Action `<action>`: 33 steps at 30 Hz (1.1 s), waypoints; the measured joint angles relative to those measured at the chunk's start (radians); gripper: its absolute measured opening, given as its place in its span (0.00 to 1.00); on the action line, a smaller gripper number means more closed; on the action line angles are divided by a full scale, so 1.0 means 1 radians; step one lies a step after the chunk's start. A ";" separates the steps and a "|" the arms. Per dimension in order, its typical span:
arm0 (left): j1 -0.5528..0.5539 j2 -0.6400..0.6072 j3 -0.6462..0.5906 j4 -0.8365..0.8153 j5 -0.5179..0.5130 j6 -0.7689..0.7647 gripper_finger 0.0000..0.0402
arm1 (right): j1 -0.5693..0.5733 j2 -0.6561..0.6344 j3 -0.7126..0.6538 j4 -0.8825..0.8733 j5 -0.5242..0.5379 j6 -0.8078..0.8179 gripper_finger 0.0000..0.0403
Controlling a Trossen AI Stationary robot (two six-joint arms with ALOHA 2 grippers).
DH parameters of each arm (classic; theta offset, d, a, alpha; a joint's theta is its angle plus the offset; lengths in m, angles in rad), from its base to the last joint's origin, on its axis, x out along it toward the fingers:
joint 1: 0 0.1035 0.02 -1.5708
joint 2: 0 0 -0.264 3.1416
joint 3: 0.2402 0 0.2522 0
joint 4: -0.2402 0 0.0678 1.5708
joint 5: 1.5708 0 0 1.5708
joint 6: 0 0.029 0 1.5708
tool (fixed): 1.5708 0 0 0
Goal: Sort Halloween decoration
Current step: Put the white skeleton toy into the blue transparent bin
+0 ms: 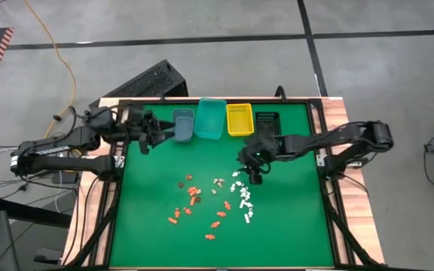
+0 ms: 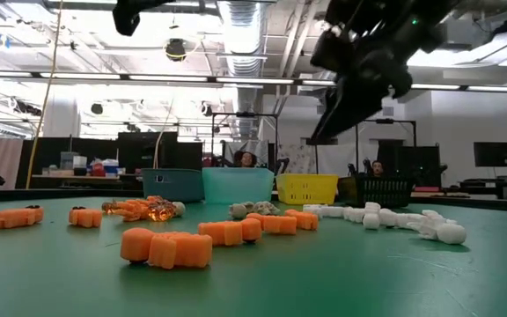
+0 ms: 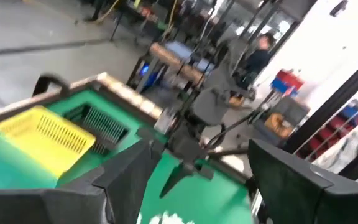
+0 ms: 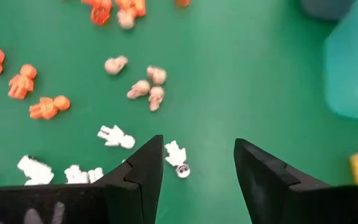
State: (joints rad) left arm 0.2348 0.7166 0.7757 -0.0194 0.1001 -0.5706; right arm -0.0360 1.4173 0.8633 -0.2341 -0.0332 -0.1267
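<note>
The Halloween decoration lies loose on the green mat: orange pieces (image 1: 194, 207), white pieces (image 1: 243, 197) and a few tan ones (image 1: 218, 183). My right gripper (image 1: 253, 172) hangs open over the far end of the white pieces. In the right wrist view its fingers (image 4: 145, 168) stand apart above the mat, with a white piece (image 4: 178, 155) lying on the mat below the gap. My left gripper (image 1: 153, 129) is open and empty, raised at the far left beside the blue-grey bin (image 1: 183, 125); its wide gap shows in the left wrist view (image 3: 202, 155).
Four small bins stand in a row along the far edge: the blue-grey one, a teal one (image 1: 210, 118), a yellow one (image 1: 239, 119) and a black one (image 1: 267, 120). Bare mat lies on the near right (image 1: 292, 226). A raised frame (image 1: 319, 135) rims the table.
</note>
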 joint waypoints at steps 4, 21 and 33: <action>0.000 0.004 0.000 -0.059 -0.005 -0.001 0.65 | 0.005 0.085 0.001 -0.002 -0.019 -0.033 0.48; 0.000 0.005 -0.001 -0.159 -0.107 -0.001 0.65 | 0.023 0.293 0.004 0.085 0.002 -0.079 0.47; 0.000 0.005 -0.001 -0.240 -0.186 -0.020 0.65 | 0.021 0.297 0.004 0.089 0.085 0.072 0.13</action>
State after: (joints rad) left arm 0.2352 0.7216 0.7750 -0.2597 -0.0858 -0.5910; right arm -0.0147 1.7138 0.8669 -0.1448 0.0514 -0.0543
